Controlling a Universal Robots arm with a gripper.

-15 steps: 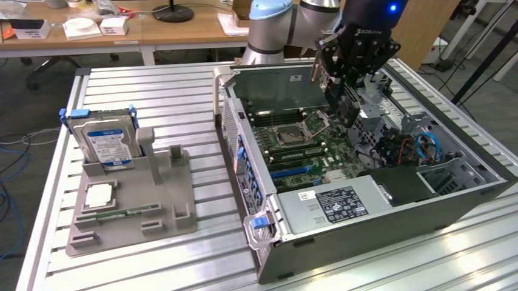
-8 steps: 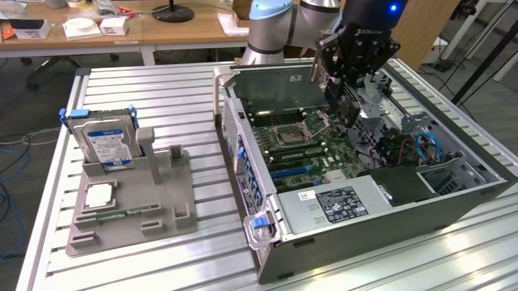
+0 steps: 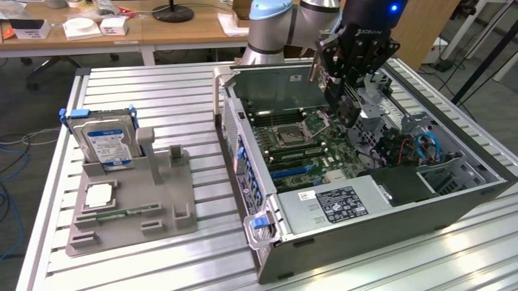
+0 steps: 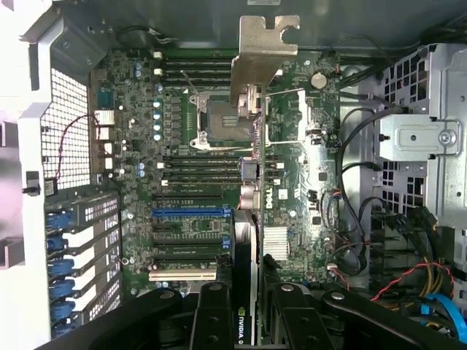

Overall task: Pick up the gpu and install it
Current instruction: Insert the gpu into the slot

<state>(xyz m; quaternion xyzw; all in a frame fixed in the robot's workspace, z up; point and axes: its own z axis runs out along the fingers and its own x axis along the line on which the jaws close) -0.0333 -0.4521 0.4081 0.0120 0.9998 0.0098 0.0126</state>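
Observation:
My gripper (image 3: 346, 85) hangs over the open computer case (image 3: 242, 151), shut on the gpu (image 3: 348, 114). The dark card is held on edge above the motherboard (image 3: 299, 142). In the wrist view I look along the gpu (image 4: 246, 240) edge-on between my black fingers (image 4: 213, 313). Its silvery end bracket (image 4: 260, 55) sticks out toward the case's far wall, over the processor socket (image 4: 219, 120). The blue expansion slot (image 4: 191, 214) and the white slot (image 4: 182, 275) lie bare beside the card's line. The card is clear of the board and touches no slot.
A grey parts holder (image 3: 166, 209) stands at the exterior view's left, with a silver hard drive (image 3: 101, 136), a processor chip (image 3: 99, 195) and a green memory stick (image 3: 121, 213). Inside the case are the power supply (image 3: 336, 203), a drive cage (image 4: 419, 138) and loose cables (image 4: 357, 211).

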